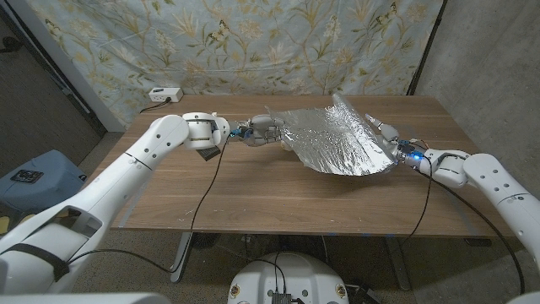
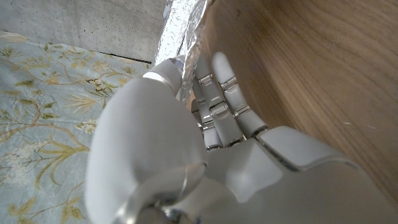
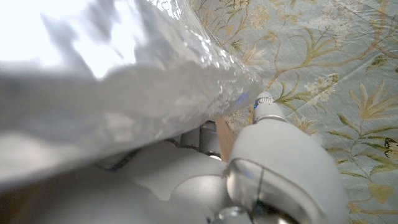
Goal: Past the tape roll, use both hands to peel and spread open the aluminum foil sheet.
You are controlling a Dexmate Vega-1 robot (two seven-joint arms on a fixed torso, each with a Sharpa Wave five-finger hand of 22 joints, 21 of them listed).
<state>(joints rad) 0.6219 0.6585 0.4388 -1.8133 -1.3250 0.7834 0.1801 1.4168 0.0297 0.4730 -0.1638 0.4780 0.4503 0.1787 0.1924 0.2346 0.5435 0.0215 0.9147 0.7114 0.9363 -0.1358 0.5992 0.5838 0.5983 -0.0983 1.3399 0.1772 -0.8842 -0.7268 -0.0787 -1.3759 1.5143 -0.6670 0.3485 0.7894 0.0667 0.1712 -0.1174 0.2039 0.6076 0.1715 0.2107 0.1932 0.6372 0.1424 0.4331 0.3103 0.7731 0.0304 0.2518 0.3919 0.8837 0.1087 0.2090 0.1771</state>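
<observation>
Foil sheet [image 1: 337,139] is getting stretched out over the far half of the wooden table [image 1: 253,198], with the left hand [image 1: 260,131] pinching its left edge and the right hand [image 1: 388,143] holding the right corner. In the left wrist view the left hand [image 2: 186,124] is clamping a strip of foil [image 2: 186,37] between thumb and fingers, so that grip looks solid. In the right wrist view the foil [image 3: 124,93] is draping over the right hand [image 3: 273,168]; fingers are mostly hidden but it seems to be gripping underneath. Sheet is looking mostly open, still crinkly and bowing upward, back edge curling. If I'm guessing, the trick now is pulling both hands apart slowly and evenly, keeping it held up above the table, not yanking, since foil tears easily at pinch points. No tape roll visible to me.
</observation>
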